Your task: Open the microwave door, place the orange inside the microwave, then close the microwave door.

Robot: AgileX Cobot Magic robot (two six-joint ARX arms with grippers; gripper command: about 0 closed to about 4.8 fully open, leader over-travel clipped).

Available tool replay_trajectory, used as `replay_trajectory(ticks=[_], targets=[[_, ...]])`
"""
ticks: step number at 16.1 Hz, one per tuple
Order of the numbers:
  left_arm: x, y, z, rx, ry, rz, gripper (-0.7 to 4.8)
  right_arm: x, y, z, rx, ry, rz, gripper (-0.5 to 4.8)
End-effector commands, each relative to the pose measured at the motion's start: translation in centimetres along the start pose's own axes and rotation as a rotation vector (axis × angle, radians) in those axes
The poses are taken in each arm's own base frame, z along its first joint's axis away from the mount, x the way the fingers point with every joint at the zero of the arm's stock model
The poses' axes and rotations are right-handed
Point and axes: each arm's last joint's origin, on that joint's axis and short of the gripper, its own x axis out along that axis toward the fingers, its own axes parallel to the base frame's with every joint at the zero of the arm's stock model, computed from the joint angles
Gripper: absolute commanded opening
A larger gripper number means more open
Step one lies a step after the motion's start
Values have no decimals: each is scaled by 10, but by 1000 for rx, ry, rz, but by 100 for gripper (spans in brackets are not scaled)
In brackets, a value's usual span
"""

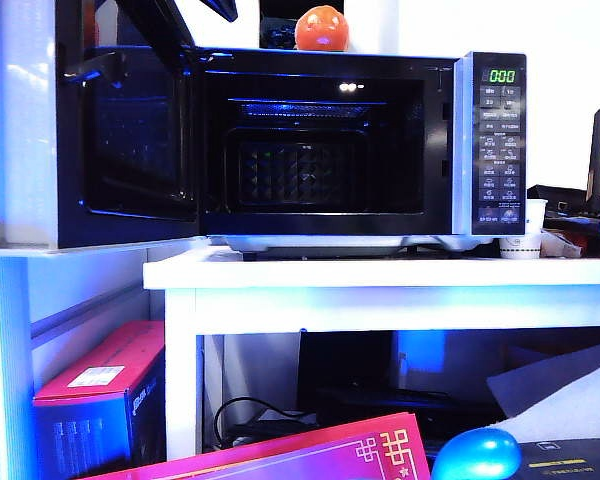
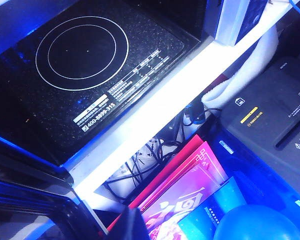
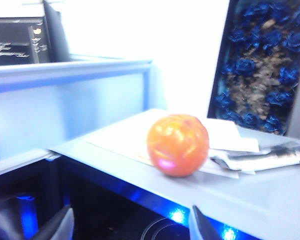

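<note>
On the left of the exterior view your microwave door (image 1: pixel 130 130) already stands swung wide, its dark inner face turned toward the open cavity, so the first step looks done. The left gripper (image 2: pixel 127 227) is no help for what comes next: its wrist camera looks down past the door's edge onto a black induction cooktop (image 2: pixel 85 75) and a clutter of cables and pink boxes (image 2: pixel 185 192) below, and only a dark sliver of the gripper shows at the frame edge. You cannot tell whether it is spread or pressed together, and it holds nothing you can see.

Move across to the middle. The orange (image 1: pixel 321 28) sits on top of the microwave (image 1: pixel 330 140), above the cavity and slightly left of its centre, resting just in front of white papers (image 3: pixel 225 137) that lie on the roof.

The right arm is clearly the nearer one. In its wrist view the orange (image 3: pixel 178 145) lies ahead of the right gripper (image 3: pixel 132 225), a little above the fingertips and right of the midpoint between them. The fruit is round, so no long axis dictates your wrist turn. The right gripper is spread wide, wider than the fruit, and touches nothing; a visible gap separates the tips from the skin.

The coming move, as I judge it, is a level advance with a shift to the right until the fingers bracket the orange, then a close.
</note>
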Motion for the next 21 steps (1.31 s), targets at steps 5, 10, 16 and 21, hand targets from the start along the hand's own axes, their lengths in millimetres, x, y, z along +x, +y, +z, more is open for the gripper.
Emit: replay_trajectory(ticks=[5,10,16,21], targets=[[0,1,-1,-6,10,8,-5,51,-15,-9,-2,-22,-43,479],[0,1,1,-5,-8,11,-5,100,-28,-7,6,-4,30,479],[0,2,2,-3,-23,14,-5,131,-36,-21,4,8,41,479],[0,2,3,-3,-28,15,-5,146,-33,-28,-24,-4,12,479]])
